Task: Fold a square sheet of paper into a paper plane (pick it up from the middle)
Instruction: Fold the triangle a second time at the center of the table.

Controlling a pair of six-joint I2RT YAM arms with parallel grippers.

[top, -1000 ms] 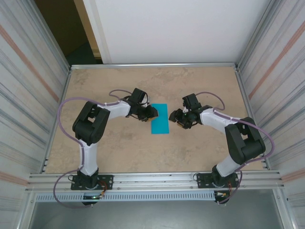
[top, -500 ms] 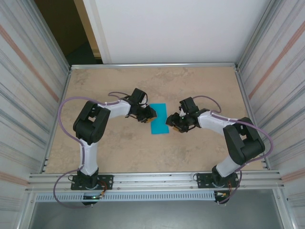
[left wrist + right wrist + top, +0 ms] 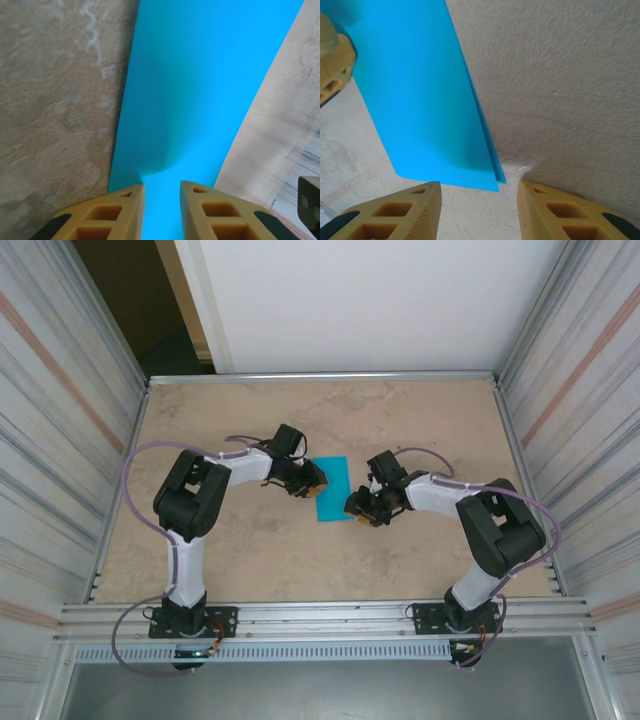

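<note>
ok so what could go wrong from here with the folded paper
1. The right gripper has open jaws either side of a corner of the blue paper where the two layers sit slightly offset; closing there might catch one layer or crumple it.
2. The left gripper sits right at the paper's edge; a slip could let the sheet slide on the table and skew the fold.
</note>
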